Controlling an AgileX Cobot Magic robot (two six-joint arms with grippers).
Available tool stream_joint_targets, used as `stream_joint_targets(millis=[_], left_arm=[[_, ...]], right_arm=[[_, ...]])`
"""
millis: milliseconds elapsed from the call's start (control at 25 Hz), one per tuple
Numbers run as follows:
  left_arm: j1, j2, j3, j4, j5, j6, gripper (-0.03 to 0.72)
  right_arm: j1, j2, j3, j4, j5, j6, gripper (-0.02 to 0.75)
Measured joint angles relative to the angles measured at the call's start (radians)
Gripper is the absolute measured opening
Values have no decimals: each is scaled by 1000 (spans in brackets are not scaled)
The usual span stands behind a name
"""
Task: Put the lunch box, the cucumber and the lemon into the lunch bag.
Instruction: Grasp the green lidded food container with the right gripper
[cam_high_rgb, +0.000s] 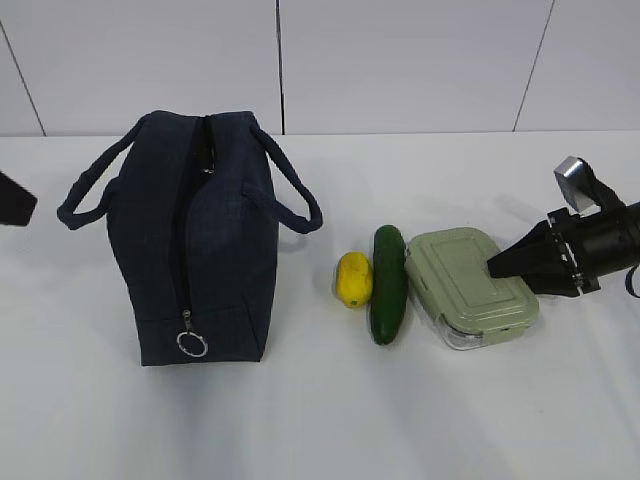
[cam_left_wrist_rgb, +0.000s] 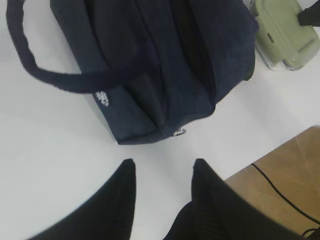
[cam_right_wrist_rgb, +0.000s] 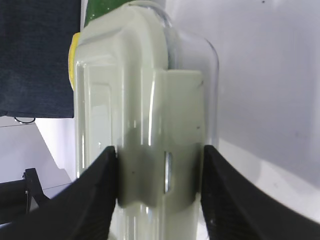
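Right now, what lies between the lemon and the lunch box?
The cucumber lies between the lemon and the lunch box, beside both; the exterior view shows this.

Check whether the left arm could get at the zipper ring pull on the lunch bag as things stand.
Probably yes. The left gripper hovers with open fingers over bare table just short of the lunch bag's end, where the ring pull hangs. Nothing lies between them.
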Motion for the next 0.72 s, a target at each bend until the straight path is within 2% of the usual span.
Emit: stream_joint_targets(millis=[80,400,720], left_arm=[[-13,75,-60,-16,4,2,274],[-133,284,-260,-7,-19,-3,277],[-138,399,-330,134,-19,-86,277]], right_arm=[[0,0,0,0,0,0,377],[0,0,0,0,0,0,377],[0,0,0,0,2,0,377]])
